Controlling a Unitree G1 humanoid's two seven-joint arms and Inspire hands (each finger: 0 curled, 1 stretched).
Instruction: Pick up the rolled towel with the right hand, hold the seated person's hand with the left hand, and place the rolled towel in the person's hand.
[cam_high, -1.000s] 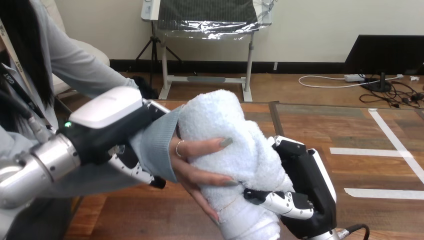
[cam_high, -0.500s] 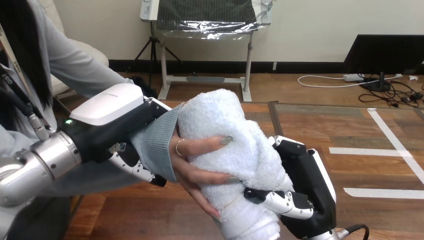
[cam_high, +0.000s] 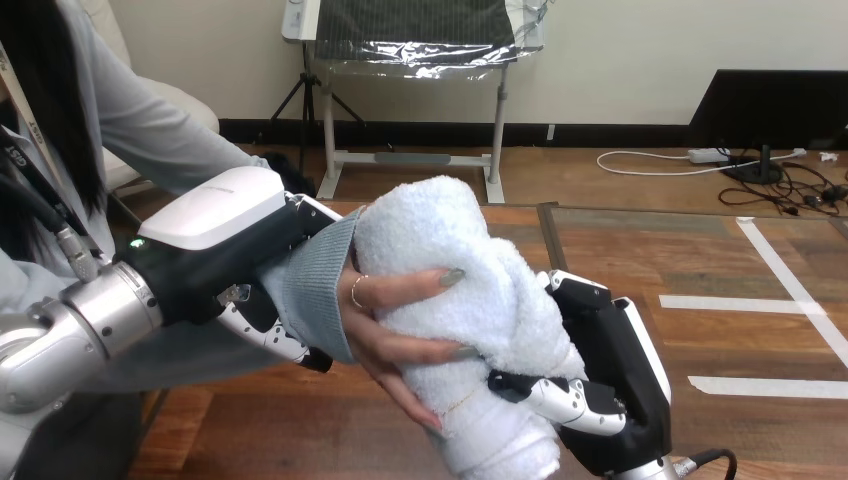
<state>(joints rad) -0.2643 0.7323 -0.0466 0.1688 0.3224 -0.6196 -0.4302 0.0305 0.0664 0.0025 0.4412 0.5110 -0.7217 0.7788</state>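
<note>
Resting against the right hand's palm, the fluffy white rolled towel is clamped by its curled fingers; the person's hand wraps it, the left hand closed round their wrist.

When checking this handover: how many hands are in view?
3. The robot's left hand clasps the person's sleeved wrist at left; the person's hand grips the white rolled towel mid-view; the right hand holds its lower end. Others may be hidden.

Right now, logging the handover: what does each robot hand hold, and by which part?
The right hand grips the rolled towel at its lower end. The left hand curls round the person's wrist. The person's hand wraps the towel's middle.
</note>
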